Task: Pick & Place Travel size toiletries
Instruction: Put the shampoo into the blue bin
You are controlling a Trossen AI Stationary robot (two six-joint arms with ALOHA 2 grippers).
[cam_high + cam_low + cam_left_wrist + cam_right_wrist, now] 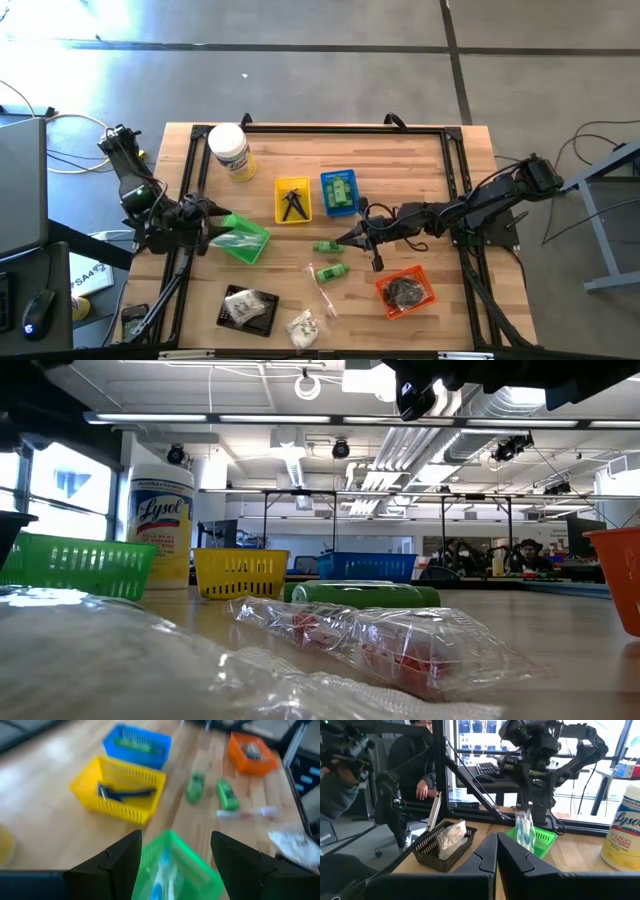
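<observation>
My left gripper (pixel 175 855) stands open just above the green basket (pixel 245 238) at the table's left, nothing between its fingers. A clear packet with blue and white contents (pixel 525 832) stands upright in that basket. Two green bottles (pixel 328 246) (pixel 332 271) lie on the wood mid-table, with a long thin clear packet (pixel 322 290) beside them. My right gripper (pixel 355 237) hangs shut and level above the table, just right of the farther bottle. A clear packet with white contents (pixel 302 327) lies near the front edge, and another (pixel 248 305) lies in the black tray (pixel 232 320).
A yellow basket (pixel 293 199) holds black pieces. The blue basket (pixel 339 192) holds green items. An orange basket (pixel 406 290) holds something dark. The big white jar (pixel 230 150) stands at the far left. A black frame edges the table. People sit beyond the table's left side.
</observation>
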